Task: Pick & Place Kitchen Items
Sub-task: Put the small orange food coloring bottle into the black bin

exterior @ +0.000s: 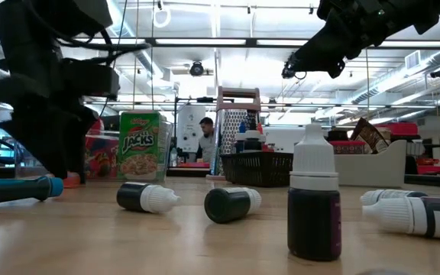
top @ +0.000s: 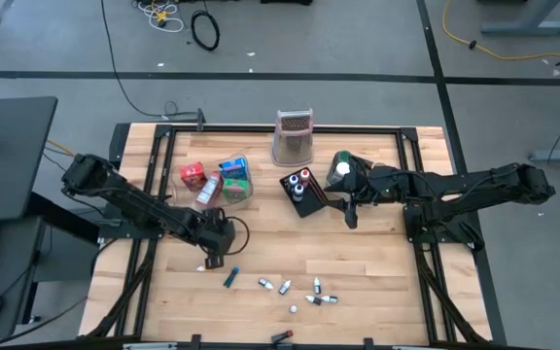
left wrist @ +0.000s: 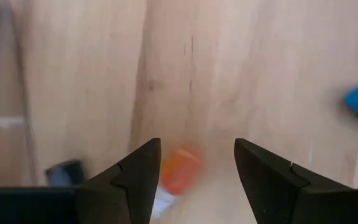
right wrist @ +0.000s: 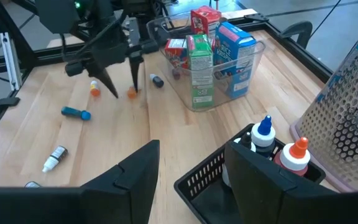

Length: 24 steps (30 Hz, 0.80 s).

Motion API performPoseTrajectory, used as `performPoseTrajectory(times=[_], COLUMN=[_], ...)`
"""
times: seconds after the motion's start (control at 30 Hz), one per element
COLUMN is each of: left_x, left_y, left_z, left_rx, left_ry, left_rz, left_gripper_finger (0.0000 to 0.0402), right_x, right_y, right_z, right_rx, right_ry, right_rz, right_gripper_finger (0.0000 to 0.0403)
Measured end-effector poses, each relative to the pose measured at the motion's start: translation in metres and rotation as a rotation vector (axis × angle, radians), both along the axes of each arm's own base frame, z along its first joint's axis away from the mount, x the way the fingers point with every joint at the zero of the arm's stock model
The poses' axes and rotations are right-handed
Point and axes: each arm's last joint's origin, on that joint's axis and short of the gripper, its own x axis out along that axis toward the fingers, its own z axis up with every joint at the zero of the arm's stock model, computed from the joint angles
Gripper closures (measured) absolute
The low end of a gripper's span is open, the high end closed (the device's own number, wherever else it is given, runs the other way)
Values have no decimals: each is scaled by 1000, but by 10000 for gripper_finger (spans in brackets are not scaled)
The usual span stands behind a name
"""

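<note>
Cereal boxes [right wrist: 213,46] fill the clear tray [right wrist: 253,68], bottles the mesh basket [right wrist: 207,180]. Left gripper [left wrist: 194,180] hangs open, empty, over what looks like an orange-capped vial [left wrist: 178,171]; right gripper [right wrist: 191,180] half-open, empty. Several vials [top: 299,292] remain loose on the table.

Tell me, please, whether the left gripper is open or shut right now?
Open. The left gripper shows a clear gap between its fingers, hanging over an orange-capped vial on the table, which it does not grip.
</note>
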Motion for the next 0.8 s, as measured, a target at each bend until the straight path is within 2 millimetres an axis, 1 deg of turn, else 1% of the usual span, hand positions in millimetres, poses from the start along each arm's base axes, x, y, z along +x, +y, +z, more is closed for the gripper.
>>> performPoseTrajectory(times=[0.13, 0.2, 0.3, 0.43, 0.53, 0.67, 0.73, 0.8], left_x=[8, 8, 3, -10, -13, -7, -1, -1], left_y=[-2, -1, 3, 9, 9, 8, 5, 4], left_z=[13, 13, 6, -9, -11, -3, 4, 5], left_rx=[27, -6, -14, -7, -15, -32, -38, -24], left_ry=[-7, 12, 37, 105, 101, 77, 40, 51], left_rz=[-74, -84, -51, -18, 2, 53, 31, -6], left_gripper_finger=[189, 189, 189, 189, 189, 189, 189, 189], right_x=[0, 0, 0, 0, 0, 0, 0, 0], right_y=[0, 0, 0, 0, 0, 0, 0, 0], right_z=[0, 1, 1, 1, 1, 1, 1, 1], right_rx=[0, 0, 0, 0, 2, 2, 2, 3], right_ry=[-2, -6, -7, -7, -8, -9, -9, -9], right_rz=[0, 0, 0, 1, 4, 4, 6, 7], right_gripper_finger=[209, 209, 209, 209, 209, 209, 209, 209])
